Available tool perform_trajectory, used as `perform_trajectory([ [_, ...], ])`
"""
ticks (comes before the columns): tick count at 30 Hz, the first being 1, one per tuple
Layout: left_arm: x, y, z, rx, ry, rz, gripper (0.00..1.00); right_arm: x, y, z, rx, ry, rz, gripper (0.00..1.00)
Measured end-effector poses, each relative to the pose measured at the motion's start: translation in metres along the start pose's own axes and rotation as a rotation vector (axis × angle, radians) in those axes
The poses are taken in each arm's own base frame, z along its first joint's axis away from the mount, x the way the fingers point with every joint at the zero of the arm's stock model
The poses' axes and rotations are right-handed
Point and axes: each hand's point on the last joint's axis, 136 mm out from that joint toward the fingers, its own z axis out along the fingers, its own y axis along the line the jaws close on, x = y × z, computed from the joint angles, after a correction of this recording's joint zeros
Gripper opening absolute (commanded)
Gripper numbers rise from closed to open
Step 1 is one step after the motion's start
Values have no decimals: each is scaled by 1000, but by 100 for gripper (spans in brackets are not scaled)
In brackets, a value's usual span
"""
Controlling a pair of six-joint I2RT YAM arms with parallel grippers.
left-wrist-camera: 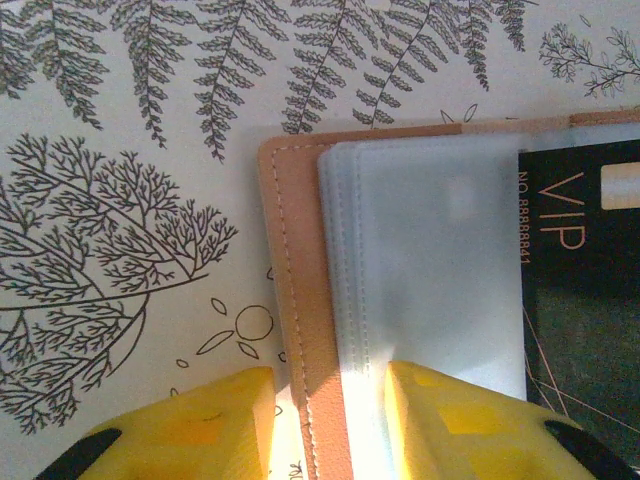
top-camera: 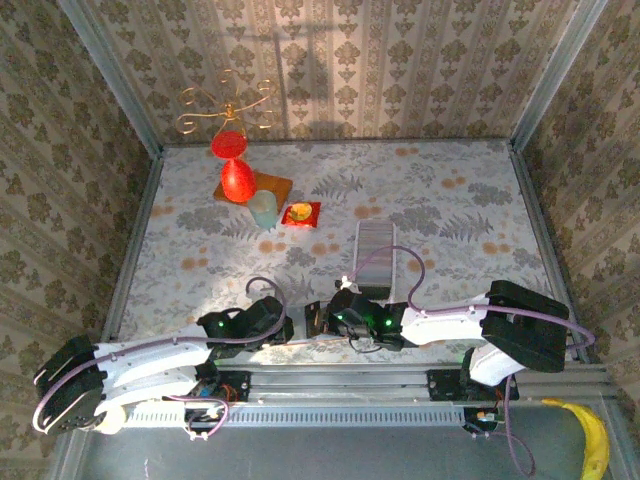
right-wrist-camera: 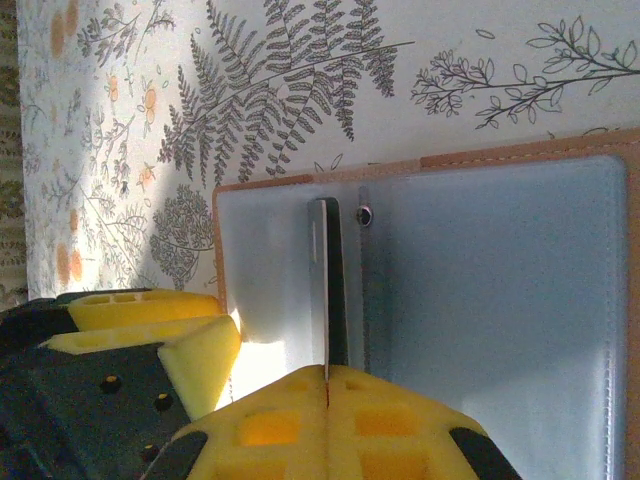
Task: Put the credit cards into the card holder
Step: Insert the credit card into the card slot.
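The card holder (left-wrist-camera: 290, 300) lies open on the fern-print cloth, a tan wallet with pale blue plastic sleeves (right-wrist-camera: 500, 300) inside. My left gripper (left-wrist-camera: 330, 385) is open and straddles the wallet's left edge, one yellow finger over the cloth and the other over the sleeves. My right gripper (right-wrist-camera: 328, 380) is shut on a credit card (right-wrist-camera: 327, 290) seen edge-on, its far end reaching in among the sleeves. From the left wrist that card (left-wrist-camera: 580, 300) shows as black with gold "VIP" lettering. In the top view both grippers (top-camera: 278, 325) (top-camera: 322, 320) meet at the near table edge.
A long clear ribbed tray (top-camera: 375, 250) lies just beyond the right gripper. At the back left stand a red vase (top-camera: 236, 180), a pale cup (top-camera: 263, 210), a small red item (top-camera: 301, 213) and a gold wire ornament (top-camera: 225, 105). A banana (top-camera: 590, 440) lies off the table.
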Motion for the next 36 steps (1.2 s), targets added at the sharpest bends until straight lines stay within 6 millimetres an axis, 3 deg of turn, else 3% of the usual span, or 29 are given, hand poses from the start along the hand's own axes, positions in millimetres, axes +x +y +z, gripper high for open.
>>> perform_trajectory([
  [21, 0, -1, 1, 10, -1, -12, 32, -11, -14, -6, 42, -103, 50, 0],
  [36, 0, -1, 1, 10, -1, -16, 32, -6, -3, -1, -11, -100, 43, 0],
])
